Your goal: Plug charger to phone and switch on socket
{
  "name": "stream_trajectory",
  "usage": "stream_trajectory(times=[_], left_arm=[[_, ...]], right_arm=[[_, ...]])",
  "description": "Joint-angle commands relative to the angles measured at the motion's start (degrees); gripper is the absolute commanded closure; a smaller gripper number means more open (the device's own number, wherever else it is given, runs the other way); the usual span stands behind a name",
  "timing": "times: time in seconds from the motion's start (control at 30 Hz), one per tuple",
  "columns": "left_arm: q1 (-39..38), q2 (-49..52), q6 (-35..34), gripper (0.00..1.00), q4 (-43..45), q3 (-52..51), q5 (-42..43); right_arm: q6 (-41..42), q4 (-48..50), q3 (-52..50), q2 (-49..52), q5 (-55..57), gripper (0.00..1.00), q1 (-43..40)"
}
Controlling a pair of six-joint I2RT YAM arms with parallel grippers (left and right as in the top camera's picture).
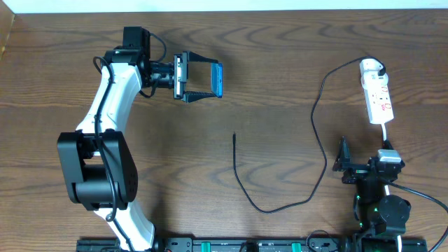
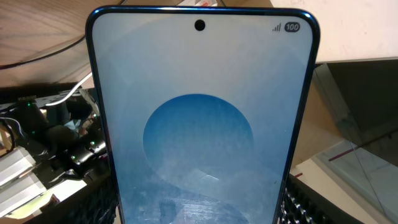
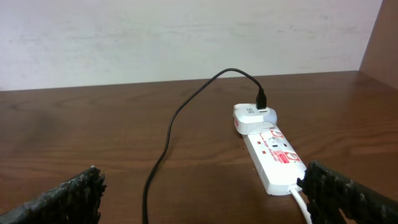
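The left arm (image 1: 105,105) holds the phone (image 1: 218,79) clear of the desk (image 1: 280,56). Its jaws clamp the phone's long edges and its screen faces the wrist camera, probably so the port end can be offered to a plug. Which way that port faces I cannot tell from these views.

The charger (image 1: 318,126) already has its white adapter (image 1: 371,68) seated in the far end of the power strip (image 1: 380,101). Its black cable loops across the desk, so the plug tip (image 1: 234,136) lies bare in the middle, between the arms and well apart from the phone.

The right arm (image 1: 381,203) is raised just beside the strip's near end. Its jaws are spread wide and empty, well placed to reach either the tip or the red-marked switches.

There are two arms, one phone, one charger with one adapter, and one power strip.
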Motion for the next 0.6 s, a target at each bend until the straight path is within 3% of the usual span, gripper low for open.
stream_trajectory(times=[0.0,0.57], left_arm=[[0.3,-2.4,1.0,0.93,-0.1,0.6,3.5],[0.3,-2.4,1.0,0.93,-0.2,0.6,2.0]], right_arm=[[-0.8,-0.3,-0.1,-0.3,0.5,0.01,0.2],[-0.8,-0.3,-0.1,-0.3,0.5,0.01,0.2]])
